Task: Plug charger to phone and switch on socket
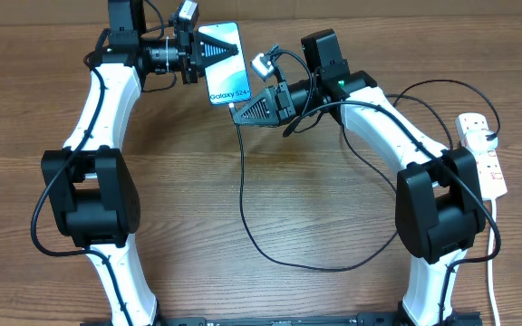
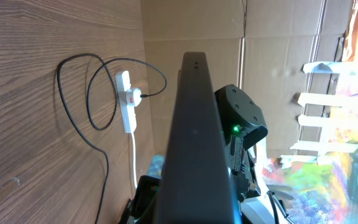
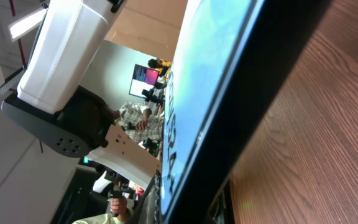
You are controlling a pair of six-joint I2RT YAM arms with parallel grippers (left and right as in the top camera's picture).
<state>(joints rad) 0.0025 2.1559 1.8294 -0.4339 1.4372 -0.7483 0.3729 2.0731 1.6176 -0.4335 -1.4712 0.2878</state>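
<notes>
Light-blue and lit, the phone [image 1: 227, 80] sits at the far side of the tabletop [image 1: 315, 208] between the two arms. The left fingers [image 1: 214, 52] are pressed onto its upper end, one across the screen, and it appears to be raised off the wood. The right fingers [image 1: 256, 107] are pressed together at the phone's lower end. The charger [image 1: 242, 199] runs straight into their tips, so they seem to be pinching its connector, though the tip itself is hidden. Whether the connector is already seated in the port cannot be told from any view; the right wrist camera shows, of the phone, only its dark edge and its screen from very close. From the right fingers the black cable sweeps in a wide loop across the tabletop and on to the socket [image 1: 486, 158], well apart at the right edge, where its mains end looks plugged in. I judge the task to be in its first half: the plugging-in is under way or just finishing, and the socket's red switch is not yet attended to. The slack loop lies between the two arms, and the socket's white cord [image 1: 493, 263] trails beside that arm's base, so either could snag on a reach across.
</notes>
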